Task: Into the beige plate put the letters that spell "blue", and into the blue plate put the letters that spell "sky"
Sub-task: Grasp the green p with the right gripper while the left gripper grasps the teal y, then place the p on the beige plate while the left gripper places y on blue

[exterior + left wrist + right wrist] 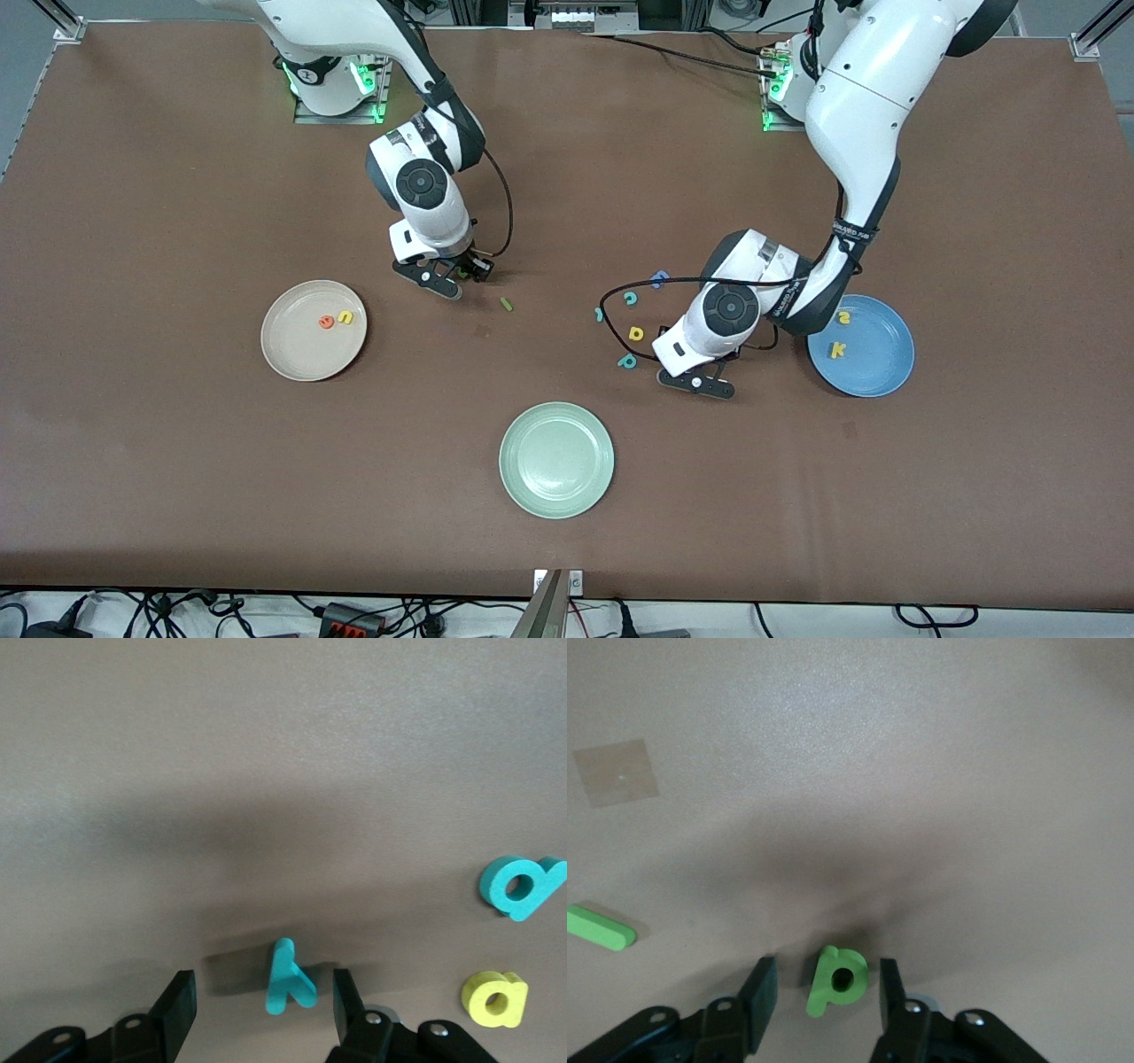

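Right wrist view: right gripper [825, 992] down at the table, jaws spread either side of the green b [836, 979], a gap showing on each side, not yet pinching. You close squarely on the b's flat sides, lift straight, then carry it to the beige plate [292, 354], where the orange e [326, 322] and yellow u [345, 317] already lie. Green l [506, 304] lies on the table just beside the gripper; you keep the fingers off it.

Left wrist view: left gripper [262, 1003] low, jaws spread around the teal y [287, 978], one finger close to it, no contact seen. You centre before closing, since the y's slanted arm could slip. Its destination is the blue plate [886, 372], holding the yellow s [844, 317] and k [838, 348].

Around: teal p [521, 887] and yellow a [494, 998] near the y; teal c [630, 298] and blue E [657, 280] farther off. Green plate [555, 459] nearer the camera, unused. You lift clear before swinging over these distractors.
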### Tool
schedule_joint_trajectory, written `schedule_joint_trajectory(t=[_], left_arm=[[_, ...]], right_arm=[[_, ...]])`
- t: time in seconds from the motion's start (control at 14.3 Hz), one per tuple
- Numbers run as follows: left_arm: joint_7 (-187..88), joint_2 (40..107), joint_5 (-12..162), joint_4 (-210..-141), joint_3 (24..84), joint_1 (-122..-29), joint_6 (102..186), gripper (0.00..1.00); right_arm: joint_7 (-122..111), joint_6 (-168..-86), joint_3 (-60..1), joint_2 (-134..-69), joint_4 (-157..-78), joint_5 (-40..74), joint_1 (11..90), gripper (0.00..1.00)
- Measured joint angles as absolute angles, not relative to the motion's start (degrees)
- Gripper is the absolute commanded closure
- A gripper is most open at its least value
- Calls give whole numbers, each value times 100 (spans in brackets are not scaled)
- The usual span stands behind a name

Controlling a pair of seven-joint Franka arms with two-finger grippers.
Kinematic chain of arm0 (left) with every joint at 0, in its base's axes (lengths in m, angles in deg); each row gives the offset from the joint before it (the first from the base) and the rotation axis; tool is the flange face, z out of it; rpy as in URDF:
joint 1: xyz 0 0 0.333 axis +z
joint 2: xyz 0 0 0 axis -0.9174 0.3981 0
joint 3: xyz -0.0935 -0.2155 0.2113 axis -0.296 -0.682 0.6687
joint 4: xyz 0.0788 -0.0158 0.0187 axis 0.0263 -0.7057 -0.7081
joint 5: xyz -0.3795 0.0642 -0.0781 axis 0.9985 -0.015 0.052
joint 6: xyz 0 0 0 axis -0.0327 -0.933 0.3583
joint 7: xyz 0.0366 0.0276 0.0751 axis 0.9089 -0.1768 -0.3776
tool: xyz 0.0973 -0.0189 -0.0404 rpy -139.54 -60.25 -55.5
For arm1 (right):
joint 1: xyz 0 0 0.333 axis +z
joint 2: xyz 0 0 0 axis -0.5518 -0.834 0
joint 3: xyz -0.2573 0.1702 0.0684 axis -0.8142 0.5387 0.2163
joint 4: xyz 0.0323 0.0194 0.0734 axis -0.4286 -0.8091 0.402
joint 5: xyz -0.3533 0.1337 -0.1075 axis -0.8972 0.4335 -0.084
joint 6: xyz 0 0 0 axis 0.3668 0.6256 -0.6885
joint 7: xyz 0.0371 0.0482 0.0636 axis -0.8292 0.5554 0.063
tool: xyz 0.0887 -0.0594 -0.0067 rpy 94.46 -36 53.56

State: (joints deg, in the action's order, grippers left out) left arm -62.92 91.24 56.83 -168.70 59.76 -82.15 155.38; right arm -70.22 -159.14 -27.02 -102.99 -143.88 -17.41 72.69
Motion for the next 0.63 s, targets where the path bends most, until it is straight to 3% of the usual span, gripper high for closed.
schedule_joint_trajectory(t=[0.14,0.28,0.49,0.63], left_arm=[[-6311,9138,5683,-16870,5976,-8242,15539,52],[-6314,9152,5683,-16870,5976,-8248,15538,59],[-6316,9160,5683,-16869,5974,-8250,15539,86],[-6321,9159,5683,-16858,5966,-8251,15541,90]], right_arm=[[-7022,-15915,-2702,-10300,-14400,-1741,7269,50],[-7022,-15916,-2702,-10311,-14412,-1741,7269,52],[-7022,-15929,-2701,-10322,-14415,-1741,7270,56],[-7022,-15938,-2701,-10322,-14415,-1741,7271,65]])
